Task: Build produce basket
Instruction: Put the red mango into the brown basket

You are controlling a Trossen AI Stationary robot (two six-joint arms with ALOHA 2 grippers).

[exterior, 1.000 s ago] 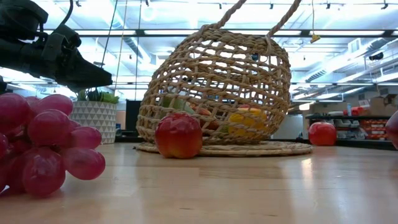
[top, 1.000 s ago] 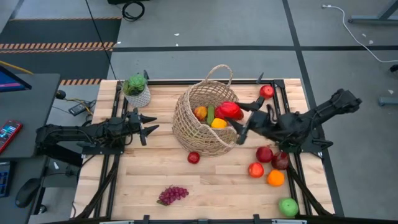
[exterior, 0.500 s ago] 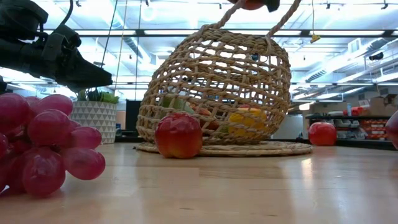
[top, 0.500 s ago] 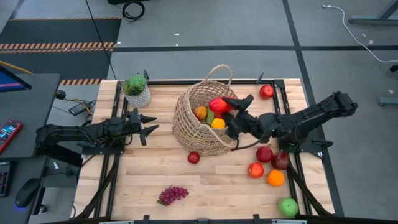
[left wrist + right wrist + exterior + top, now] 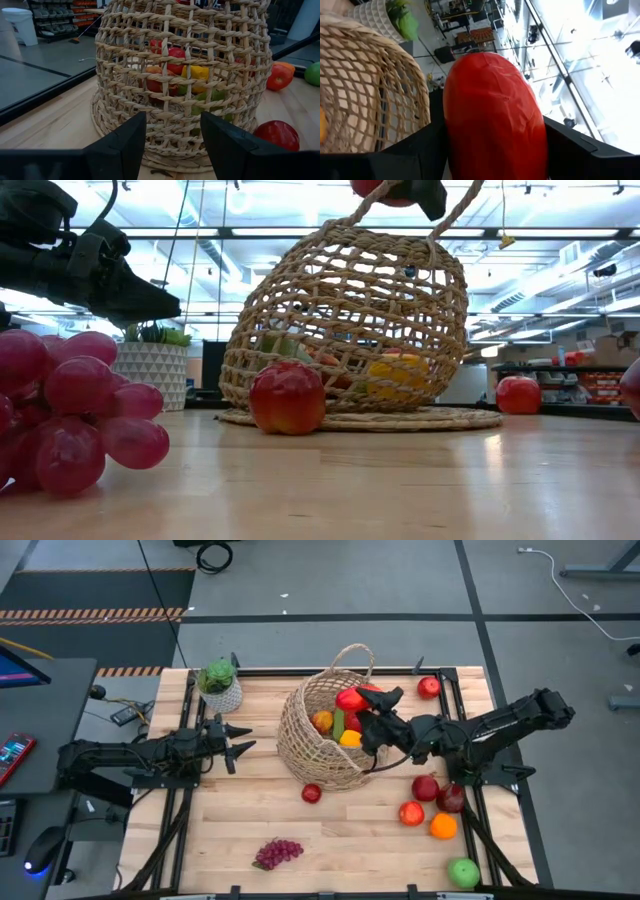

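The tan wicker basket (image 5: 325, 735) stands on its base at the middle of the table, and holds an orange (image 5: 322, 721), a green cucumber (image 5: 338, 724) and a yellow pepper (image 5: 351, 738). Over its right rim, my right gripper (image 5: 372, 710) is shut on a red pepper (image 5: 351, 700), which also shows at the top of the low view (image 5: 385, 188). My left gripper (image 5: 238, 742) waits open to the left of the basket, its fingers (image 5: 120, 147) pointing at the basket wall (image 5: 180, 75) without touching it. My right gripper pinches the red pepper's two sides (image 5: 455, 135) between its two fingers (image 5: 405, 157). The fingers lie about level and come from the table's right. The pepper is lifted clear, above the basket's opening.
A red apple (image 5: 311, 793) lies just in front of the basket, and purple grapes (image 5: 278, 853) lie near the front edge. Apples (image 5: 425, 787), an orange (image 5: 443, 826) and a green apple (image 5: 463, 872) lie at the right. One apple (image 5: 429, 687) sits far right; a potted plant (image 5: 220, 687) stands far left.
My right gripper has carried the red pepper toward the table's left and far edge, from beside the basket's right rim to over its opening. It has rolled about its own line and sunk a little. The basket and the left arm have kept still.
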